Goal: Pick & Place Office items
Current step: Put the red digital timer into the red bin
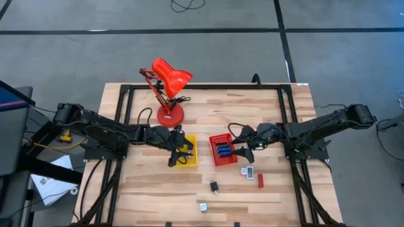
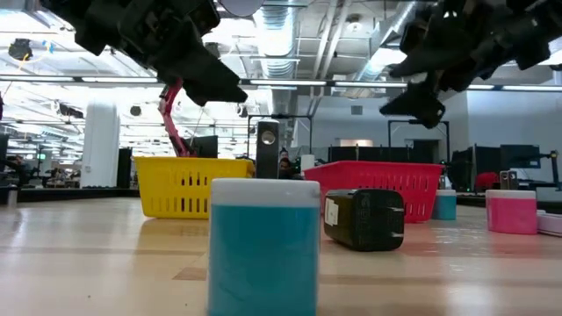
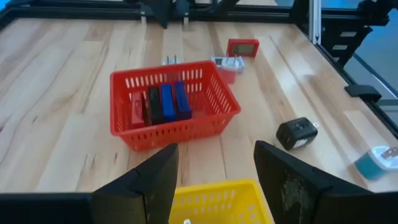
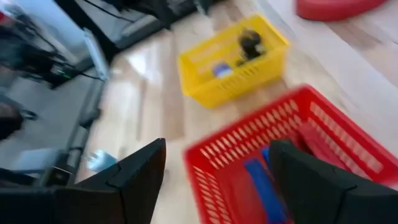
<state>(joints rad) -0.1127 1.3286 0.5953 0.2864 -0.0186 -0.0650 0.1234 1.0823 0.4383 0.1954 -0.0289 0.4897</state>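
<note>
High view: left gripper (image 1: 181,154) parted, empty, over yellow tray (image 1: 185,151). Right gripper (image 1: 240,150) parted, empty, at red tray (image 1: 223,150), 3 o'clock edge; 4 items (image 1: 223,151) inside: one red, one black, two blue.

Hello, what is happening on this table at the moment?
Two robot arms sort small office items into baskets. The left gripper hovers over the yellow basket, and the right gripper, open and empty, over the red basket, which holds blue pieces. A black adapter and few others lie on the table.
</note>
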